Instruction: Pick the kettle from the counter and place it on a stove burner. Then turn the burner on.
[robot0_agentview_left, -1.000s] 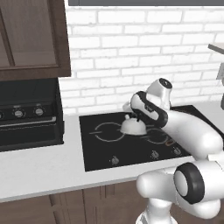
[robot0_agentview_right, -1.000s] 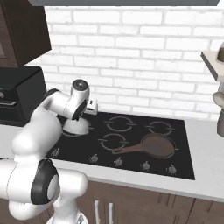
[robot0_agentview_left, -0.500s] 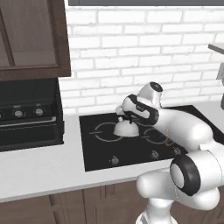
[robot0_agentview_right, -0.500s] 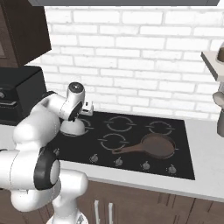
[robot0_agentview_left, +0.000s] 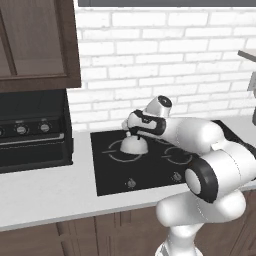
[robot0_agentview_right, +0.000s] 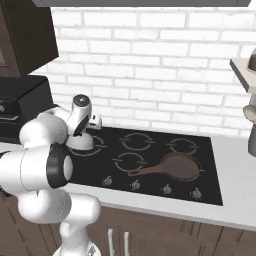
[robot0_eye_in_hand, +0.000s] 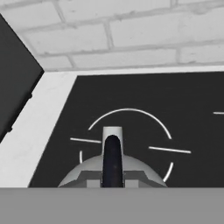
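Along the front edge of the black cooktop (robot0_agentview_right: 210, 165), a row of knobs (robot0_agentview_right: 135, 184) is seen, with bare tabletop (robot0_agentview_left: 45, 192) before it and toward the left corner. Behind the knobs, near the cooktop's right edge, a brown frying pan (robot0_agentview_right: 175, 167) is set on its own ring. At the cooktop's left rear, the kettle (robot0_agentview_left: 134, 145) is held just above the large stove burner (robot0_eye_in_hand: 127, 131) ring, whose outline is left showing around it. The fingers (robot0_eye_in_hand: 112, 159) are clenched on the kettle's top handle. Beyond, open glass is bounded by the white brick wall (robot0_agentview_left: 165, 60).
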